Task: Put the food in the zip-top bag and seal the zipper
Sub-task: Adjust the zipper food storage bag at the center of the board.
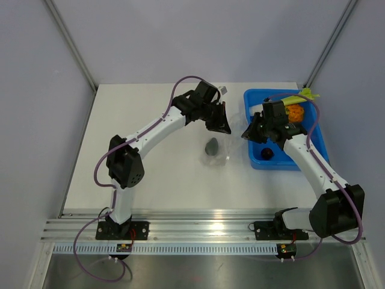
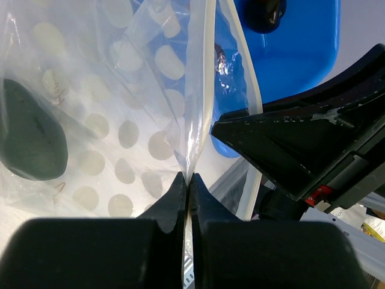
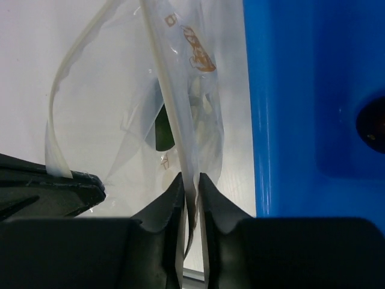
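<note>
The clear zip-top bag (image 1: 220,152) hangs between my two grippers near the table's middle, its mouth spread. One dark green piece of food (image 1: 212,146) lies inside it (image 2: 30,138). My left gripper (image 1: 221,122) is shut on one side of the bag's mouth (image 2: 188,180). My right gripper (image 1: 249,133) pinches the opposite side, the whitish zipper (image 3: 165,90) running between its jaws (image 3: 190,180). An orange pineapple-like fruit (image 1: 295,112) and a dark round piece (image 1: 266,154) lie in the blue bin.
The blue bin (image 1: 315,139) stands at the table's right side, right beside the right gripper (image 3: 301,90). Grey walls and metal posts close in the back and sides. An aluminium rail (image 1: 198,226) runs along the near edge.
</note>
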